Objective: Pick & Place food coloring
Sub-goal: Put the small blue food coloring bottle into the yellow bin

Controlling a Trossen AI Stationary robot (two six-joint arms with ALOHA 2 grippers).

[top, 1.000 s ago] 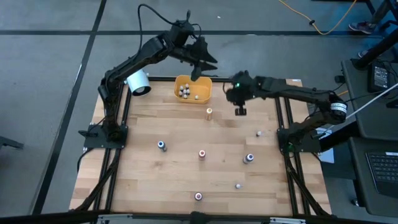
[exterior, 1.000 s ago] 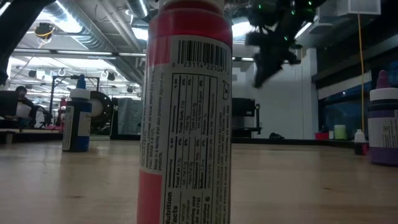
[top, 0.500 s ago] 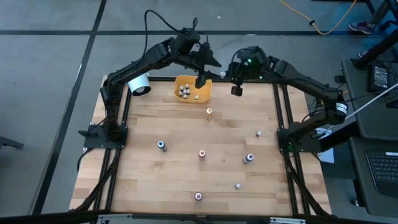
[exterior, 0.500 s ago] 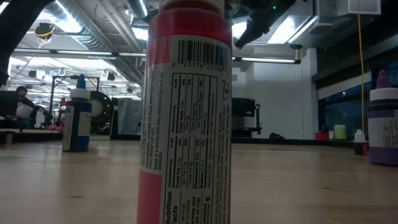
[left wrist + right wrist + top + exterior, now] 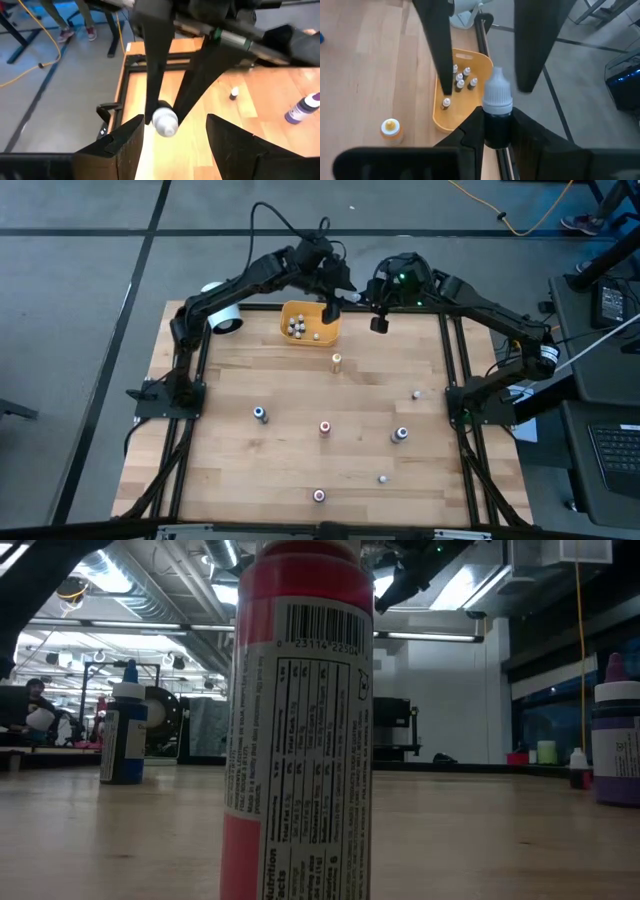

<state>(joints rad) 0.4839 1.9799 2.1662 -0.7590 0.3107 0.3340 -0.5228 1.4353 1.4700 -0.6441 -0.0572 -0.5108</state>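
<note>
Nearest me, along the front of the pale wooden worktop (image 5: 250,470), seven of the small food-colouring dropper bottles are standing loose and well apart: a red-capped one (image 5: 319,496) close to the front edge, a blue-capped one (image 5: 259,414) and a purple-capped one (image 5: 400,434) farther in, and an orange-capped one (image 5: 336,360) just short of the bin. None of these is being touched.

Beyond them, the yellow-orange plastic bin (image 5: 325,313) is sitting against the rear edge with a small cluster of bottles (image 5: 297,328) already inside.

A second ago the right gripper (image 5: 380,326) was hanging lower over the open boards. Now it is up at the rear rail, just beside the bin's right side, with its jaws clenched on a dark-bodied bottle with a pale grey cap (image 5: 497,112). The left gripper (image 5: 335,292) has swung across from above the bin to face it, and its jaws have spread wide and are carrying nothing. I take it this bottle is about to be passed over or dropped in.

The two grippers are crowding each other near the bin's rim and the dark frame rail, so that corner is looking tight. The middle of the worktop is offering plenty of room. The white cylinder (image 5: 222,315) is lying well off to the left.
</note>
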